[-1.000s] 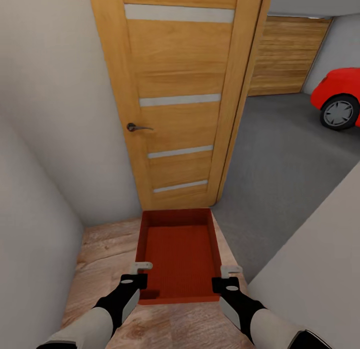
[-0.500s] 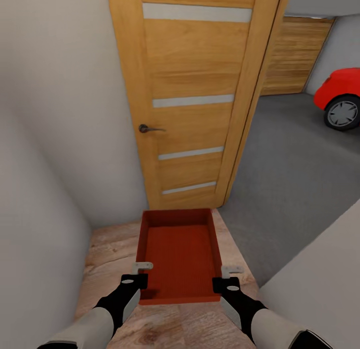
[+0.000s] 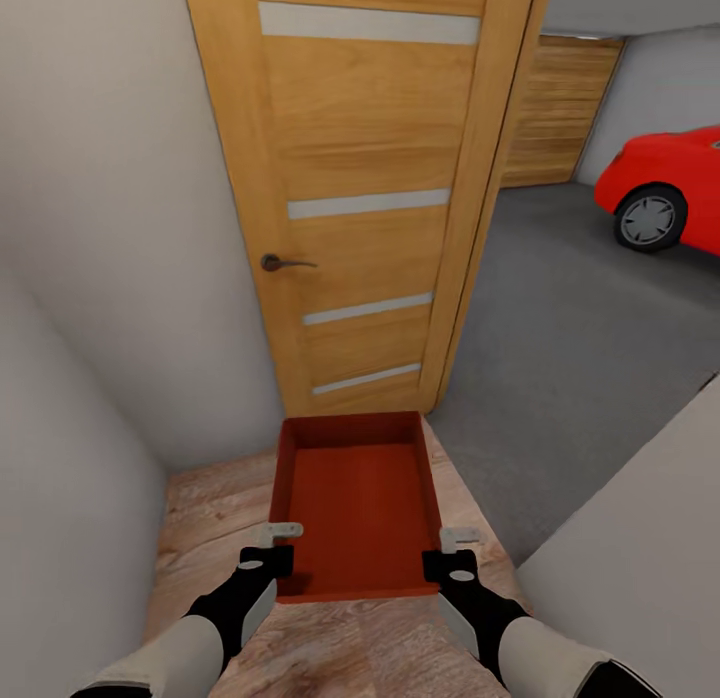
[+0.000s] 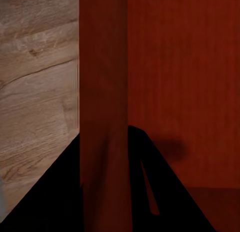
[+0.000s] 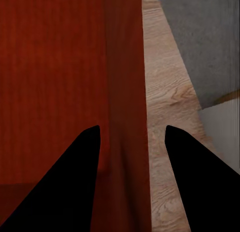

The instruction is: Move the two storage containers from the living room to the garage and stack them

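Bin (image 3: 355, 513), orange-red and open-topped, is carried between both arms over the wood-plank floor (image 3: 215, 498), its long axis pointing away from the robot toward the door (image 3: 365, 193). Its far end lies near the foot of the door, where the planks meet the grey concrete floor (image 3: 570, 338) of the garage.

The left tool (image 3: 268, 551) is clamped on the bin's left wall close to the near corner; in the left wrist view the wall (image 4: 102, 112) runs straight between the two dark fingers (image 4: 47, 192), one outside and one inside the bin. The right tool (image 3: 452, 556) is open around the right wall near the near corner, and the right wrist view shows that wall (image 5: 125, 92) passing between its fingers (image 5: 65, 187), with planks and a strip of concrete just beyond.

The orange wooden door stands directly ahead, with pale horizontal strips and a dark lever handle (image 3: 282, 264). Plain white walls (image 3: 110, 238) close in on the left and at the lower right. To the right of the door the garage opens up, with a red car (image 3: 662, 186) parked well beyond and a slatted wooden garage door (image 3: 556, 110) at the back.
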Robot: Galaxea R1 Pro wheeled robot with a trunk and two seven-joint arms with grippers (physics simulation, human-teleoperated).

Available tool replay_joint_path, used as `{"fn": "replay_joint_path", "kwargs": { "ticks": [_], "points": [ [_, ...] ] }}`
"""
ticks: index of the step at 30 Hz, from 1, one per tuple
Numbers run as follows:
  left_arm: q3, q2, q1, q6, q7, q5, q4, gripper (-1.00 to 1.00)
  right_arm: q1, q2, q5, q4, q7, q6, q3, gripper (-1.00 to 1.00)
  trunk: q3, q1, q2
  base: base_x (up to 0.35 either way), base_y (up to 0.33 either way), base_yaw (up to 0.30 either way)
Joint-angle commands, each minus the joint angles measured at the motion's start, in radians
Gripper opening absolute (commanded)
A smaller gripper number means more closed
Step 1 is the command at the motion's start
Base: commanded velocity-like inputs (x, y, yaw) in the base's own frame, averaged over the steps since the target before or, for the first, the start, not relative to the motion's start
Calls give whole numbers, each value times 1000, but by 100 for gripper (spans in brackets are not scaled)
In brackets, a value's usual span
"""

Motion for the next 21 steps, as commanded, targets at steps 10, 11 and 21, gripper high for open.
{"fn": "replay_joint_path", "kwargs": {
  "ticks": [10, 11, 21],
  "points": [
    [28, 87, -1, 4, -51, 42, -7, -100, -1, -30, -24, 0, 25, -2, -28, -100, -2, 1, -2, 0, 0, -270],
    [28, 87, -1, 5, -51, 42, -7, -100, -1, -30, -24, 0, 25, -2, -27, -100, -2, 1, -2, 0, 0, -255],
    [28, 87, -1, 6, -51, 43, -7, -100, -1, -30, -24, 0, 25, -2, -28, -100, -2, 1, -2, 0, 0, -251]
  ]
}}
